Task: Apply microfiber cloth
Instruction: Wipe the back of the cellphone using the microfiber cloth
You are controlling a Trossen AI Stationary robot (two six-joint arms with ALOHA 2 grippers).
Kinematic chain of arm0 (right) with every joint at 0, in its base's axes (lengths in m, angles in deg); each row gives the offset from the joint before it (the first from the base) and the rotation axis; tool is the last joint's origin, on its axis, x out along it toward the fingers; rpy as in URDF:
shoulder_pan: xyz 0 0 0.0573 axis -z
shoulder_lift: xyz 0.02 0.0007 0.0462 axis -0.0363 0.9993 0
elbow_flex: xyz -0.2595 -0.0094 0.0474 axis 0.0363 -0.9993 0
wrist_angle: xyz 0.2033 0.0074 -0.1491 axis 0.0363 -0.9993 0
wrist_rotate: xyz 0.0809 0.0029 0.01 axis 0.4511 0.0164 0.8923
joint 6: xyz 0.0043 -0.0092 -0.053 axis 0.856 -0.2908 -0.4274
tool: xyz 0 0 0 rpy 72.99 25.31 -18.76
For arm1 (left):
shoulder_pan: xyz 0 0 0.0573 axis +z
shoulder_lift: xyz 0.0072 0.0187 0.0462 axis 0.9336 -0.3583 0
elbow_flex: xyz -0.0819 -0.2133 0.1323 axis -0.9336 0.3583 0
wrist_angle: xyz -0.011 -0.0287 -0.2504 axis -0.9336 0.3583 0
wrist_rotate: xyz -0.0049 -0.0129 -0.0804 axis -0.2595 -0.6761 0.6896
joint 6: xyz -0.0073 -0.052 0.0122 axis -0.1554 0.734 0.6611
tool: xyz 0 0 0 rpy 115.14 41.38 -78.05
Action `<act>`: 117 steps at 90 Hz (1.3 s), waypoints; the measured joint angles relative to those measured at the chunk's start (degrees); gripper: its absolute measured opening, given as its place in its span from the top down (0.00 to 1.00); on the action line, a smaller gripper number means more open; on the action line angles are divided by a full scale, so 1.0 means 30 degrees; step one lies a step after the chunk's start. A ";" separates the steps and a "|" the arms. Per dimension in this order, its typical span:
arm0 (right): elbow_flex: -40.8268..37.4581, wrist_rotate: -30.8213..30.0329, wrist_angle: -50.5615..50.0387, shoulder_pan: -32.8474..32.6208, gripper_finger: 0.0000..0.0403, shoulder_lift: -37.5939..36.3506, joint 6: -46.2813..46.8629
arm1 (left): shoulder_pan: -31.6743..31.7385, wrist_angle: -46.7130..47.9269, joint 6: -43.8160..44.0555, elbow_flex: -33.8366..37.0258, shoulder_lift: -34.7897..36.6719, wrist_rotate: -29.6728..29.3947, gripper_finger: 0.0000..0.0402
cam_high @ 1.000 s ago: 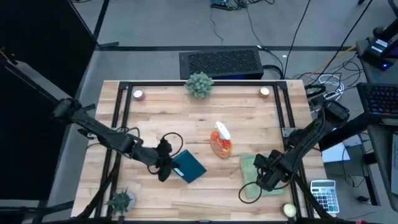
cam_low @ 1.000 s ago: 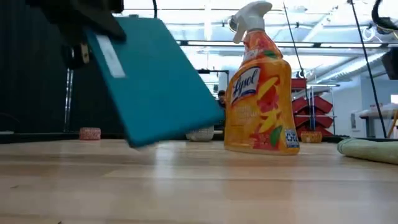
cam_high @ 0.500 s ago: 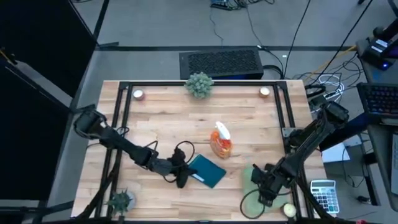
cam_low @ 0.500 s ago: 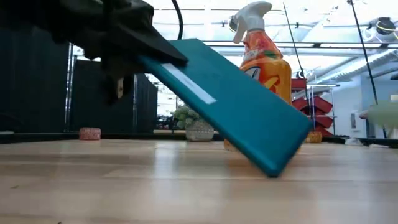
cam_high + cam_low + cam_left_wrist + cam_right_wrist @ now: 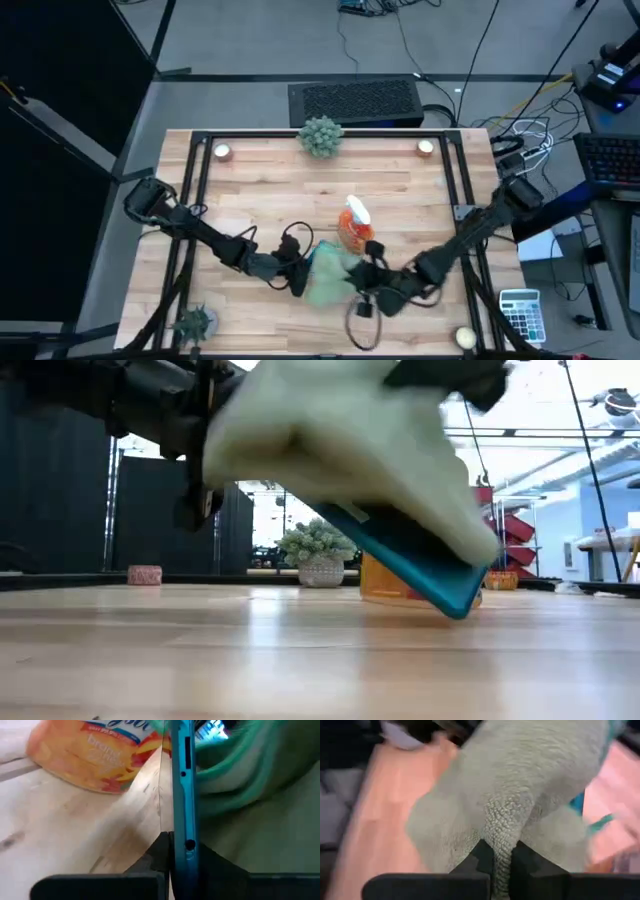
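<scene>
Half a second ago the cloth [image 5: 328,280] hung at the table's right front edge, well clear of the tablet [image 5: 420,560]; now the right gripper [image 5: 372,285] has swept it across toward the middle and laid it over the tablet's upper face. A second ago that cloth was flat on the wood by the right edge.

Nearest in the low view, the table [image 5: 300,660] lies bare in front. Above it the tablet is held tilted, one corner low and close to the wood, with the cloth draped over its top and only the teal lower edge showing. In the right wrist view the right fingers are closed on a pinched fold of cloth [image 5: 520,810], the rest spreading out ahead. In the left wrist view the left gripper [image 5: 180,851] clamps the tablet's edge [image 5: 182,780], with green cloth just beyond that edge.

Behind them stands the spray bottle [image 5: 355,228], touching neither. Farther back sits a small potted plant [image 5: 318,552].

So contact looks made, and the wipe itself is likely the step in hand. The risk, I judge, is the tablet slipping in its edge grip under the wiping pressure.
</scene>
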 joint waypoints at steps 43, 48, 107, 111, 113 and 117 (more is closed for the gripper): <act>0.0158 0.2547 -0.5659 -0.0915 0.98 0.1457 0.6297 | -0.0669 -0.0407 -0.1071 0.0036 -0.0053 -0.0502 0.98; 0.0165 0.2554 -0.6723 -0.1439 0.98 0.1457 0.7593 | -0.0698 -0.0478 -0.1060 0.0023 -0.0036 -0.0342 0.98; 0.3248 0.0728 -0.2559 0.1936 0.98 0.1229 0.0513 | -0.0663 -0.0176 -0.1480 -0.0020 0.0019 -0.0075 0.98; 0.3282 0.1207 -0.3188 0.1821 0.98 0.1342 0.1131 | -0.0702 -0.0080 -0.1600 0.0007 -0.0007 0.0082 0.98; 0.3284 0.1341 -0.3640 0.1669 0.98 0.1405 0.1499 | -0.0706 -0.0072 -0.1606 0.0007 -0.0015 0.0163 0.98; 0.3286 0.1613 -0.4701 0.1249 0.98 0.1560 0.2402 | -0.0716 -0.0093 -0.1708 0.0007 -0.0015 0.0212 0.98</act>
